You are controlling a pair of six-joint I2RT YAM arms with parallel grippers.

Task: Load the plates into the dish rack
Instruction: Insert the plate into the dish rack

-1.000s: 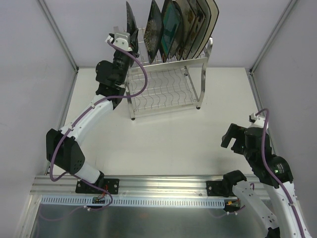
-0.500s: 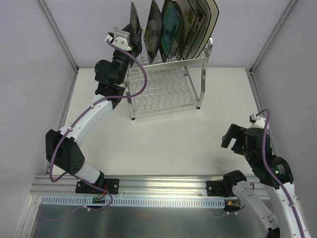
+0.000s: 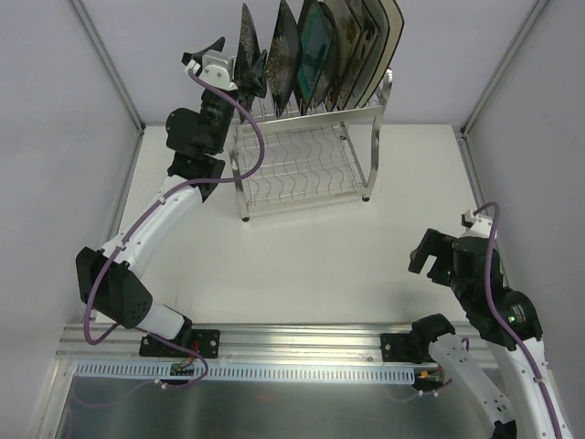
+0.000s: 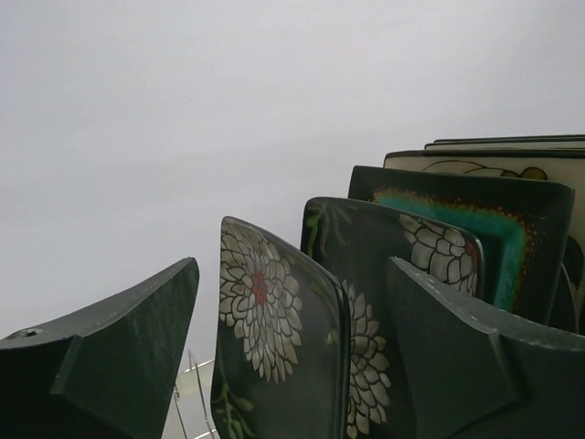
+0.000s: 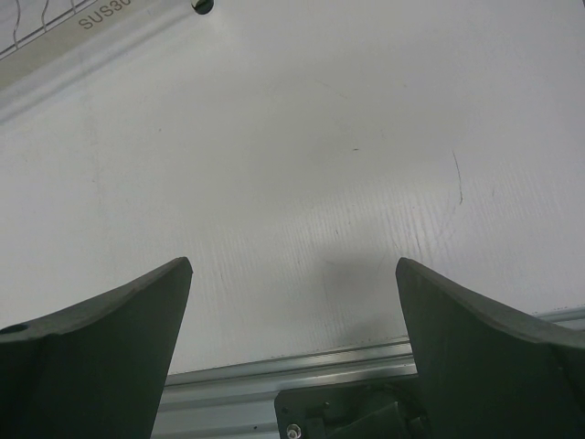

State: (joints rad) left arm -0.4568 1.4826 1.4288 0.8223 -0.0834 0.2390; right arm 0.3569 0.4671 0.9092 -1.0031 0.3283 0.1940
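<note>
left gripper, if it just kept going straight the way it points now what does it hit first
Most likely the dark plate with white flowers, nearest in the row on the dish rack. It stands in line with the gap of the open left gripper; how close is unclear.

I see bright, even, diffuse light in every view; shadows on the white table [image 5: 302, 137] are faint and soft-edged.

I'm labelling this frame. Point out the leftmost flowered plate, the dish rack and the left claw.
leftmost flowered plate [image 4: 265, 306], left wrist view, on its white flower.
dish rack [image 3: 302, 169], top external view, on its lower wire shelf.
left claw [image 3: 243, 48], top external view, midway between its fingertips.
</note>
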